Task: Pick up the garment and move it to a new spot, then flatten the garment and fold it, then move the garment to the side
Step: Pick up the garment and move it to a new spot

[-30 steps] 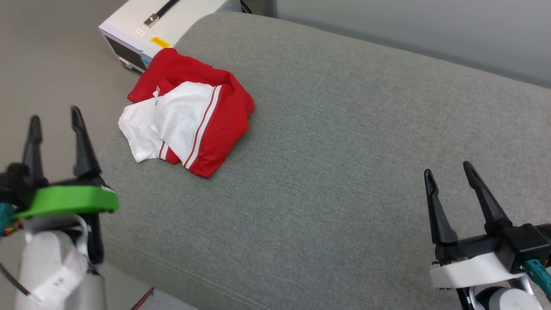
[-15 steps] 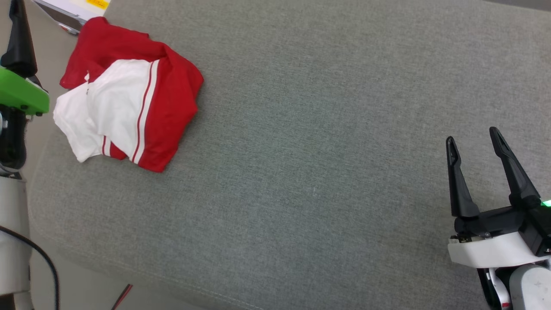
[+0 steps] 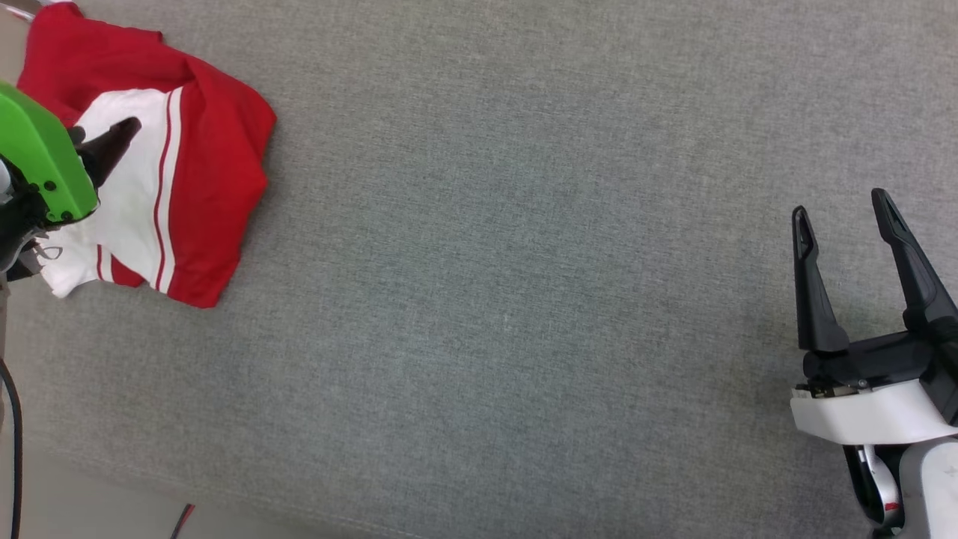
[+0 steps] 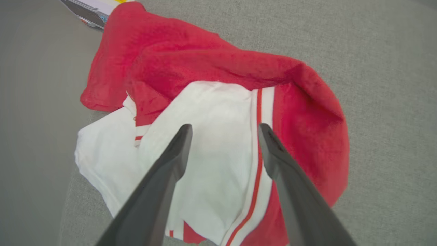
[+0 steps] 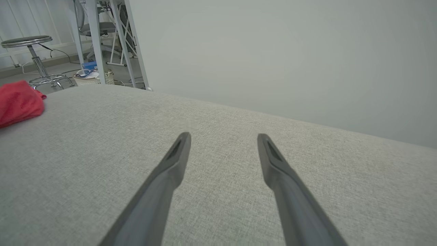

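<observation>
Grey upholstered cushion (image 3: 479, 299) spans the scene. At its left edge the garment (image 3: 209, 187) lies crumpled, a white sleeve uppermost. The left gripper (image 4: 223, 128) hangs over that sleeve, fingers spread, holding nothing. Well apart at far right, the right gripper (image 3: 840, 202) is likewise spread and empty.

Garment (image 4: 218, 68): soft cloth. The red body has a fuzzy, matt nap. The white sleeve panels look smoother and flatter.
Upholstered surface (image 3: 524, 299): grey woven cloth, matt, with a fine, grainy weave.
Left gripper (image 4: 223, 128) and right gripper (image 3: 840, 203): the fingers look like dark, smooth, matt plastic.
Green cover (image 3: 41, 161) on the left gripper: smooth plastic with a slight sheen.
White shell (image 3: 861, 412) on the right gripper: smooth, matt plastic.
Stool (image 5: 41, 68), far left: shiny chromed metal.
</observation>
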